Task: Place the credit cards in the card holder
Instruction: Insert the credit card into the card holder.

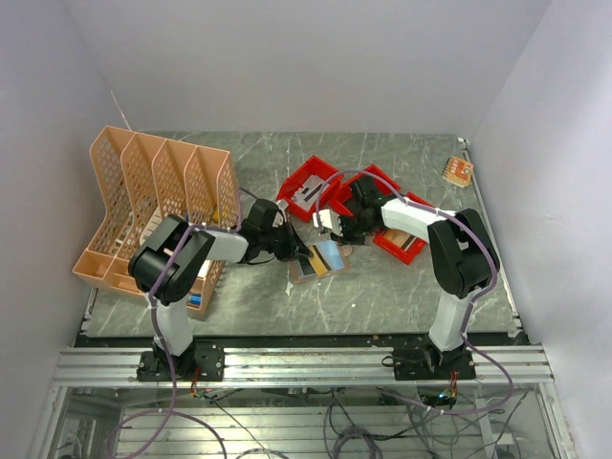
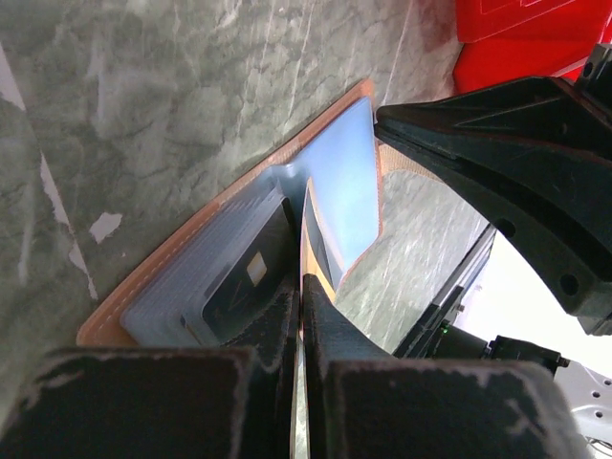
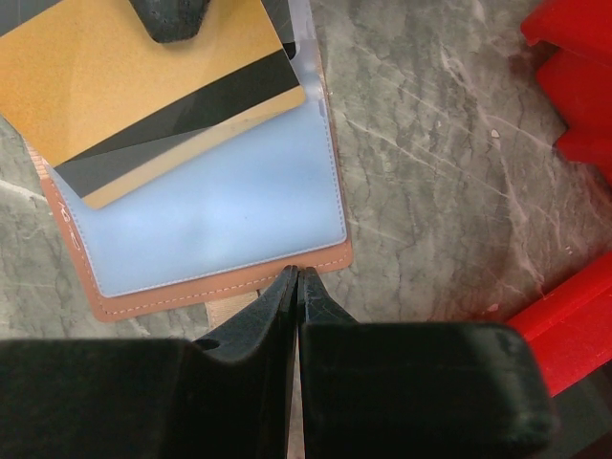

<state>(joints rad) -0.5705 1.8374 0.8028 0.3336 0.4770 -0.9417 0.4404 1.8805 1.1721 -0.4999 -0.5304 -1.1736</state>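
Note:
The card holder (image 1: pixel 308 271) lies open on the marble table, tan-edged with pale blue-grey pockets (image 3: pixel 210 215). My left gripper (image 2: pixel 304 279) is shut on a gold credit card with a dark stripe (image 3: pixel 153 91), seen edge-on in the left wrist view (image 2: pixel 308 225). One corner of the card is tucked into the holder's pocket. A second, dark card with a chip (image 2: pixel 239 287) sits in the other pocket. My right gripper (image 3: pixel 297 273) is shut on the edge of the holder. Its tips rest at the holder's tan right edge.
Red plastic bins (image 1: pixel 308 187) (image 1: pixel 406 239) stand just behind and to the right of the holder, close to the right arm (image 3: pixel 574 316). A peach mesh file rack (image 1: pixel 153 196) fills the left side. A small orange item (image 1: pixel 458 171) lies at the far right.

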